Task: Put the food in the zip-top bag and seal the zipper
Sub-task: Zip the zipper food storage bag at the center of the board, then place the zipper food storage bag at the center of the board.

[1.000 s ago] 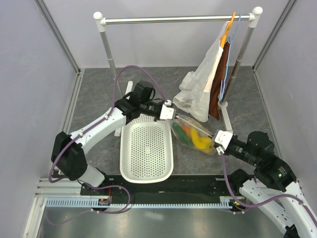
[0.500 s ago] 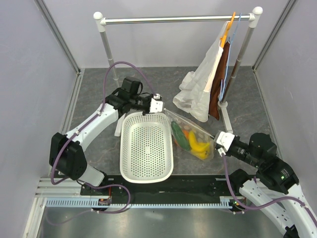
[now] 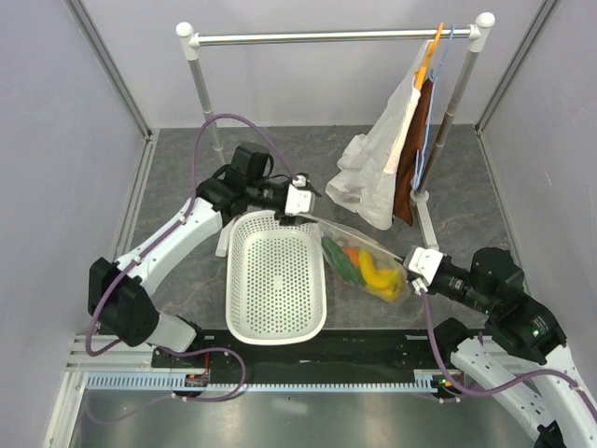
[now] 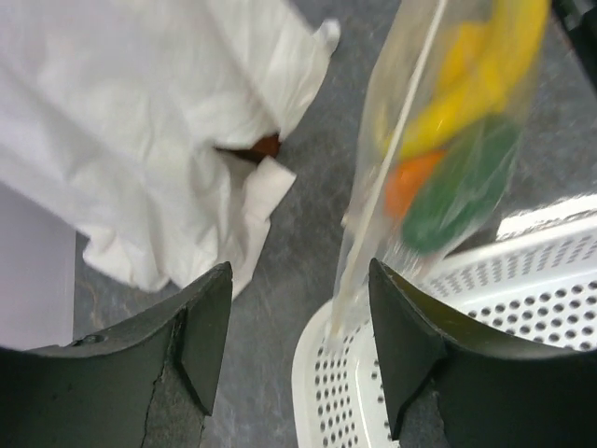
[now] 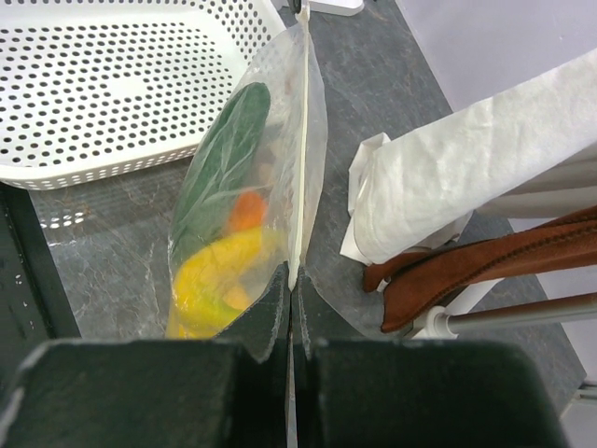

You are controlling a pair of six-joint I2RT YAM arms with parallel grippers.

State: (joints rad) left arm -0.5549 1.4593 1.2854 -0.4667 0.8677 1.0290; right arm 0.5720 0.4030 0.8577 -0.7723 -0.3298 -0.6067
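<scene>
**Loading.** We find the food inside the zip-top bag [image 5: 280,103]. The cucumber [image 5: 224,149], the orange [image 5: 247,210] and the banana [image 5: 219,275] can be made out through the plastic. More yellow lies against the banana, and we cannot separate the pepper from it with certainty. We see no food outside the bag.

**Position.** The bag stands on edge, zipper [image 5: 300,140] uppermost, just right of the white basket [image 3: 230,280]. Its far corner reaches the basket's far rim and its near corner is at the right arm [image 3: 420,264]. We cannot tell whether its belly rests on the bench [image 3: 187,187].

**Jaws.**
- **Right arm:** the jaws are pressed fully together on the near end of the zipper.
- **Left arm [image 3: 298,198]:** the jaws stand well apart and grip nothing. The far end of the zipper lies in the gap between them. We cannot tell whether it touches either finger.

**Assessment.** We judge loading complete. The zipper shows as one thin unbroken line in the right wrist view. That is consistent with a closed seal, but we cannot confirm it along the full length, least of all at the far end. What is left, in our judgement, is to confirm or press that far end, then let go.
</scene>
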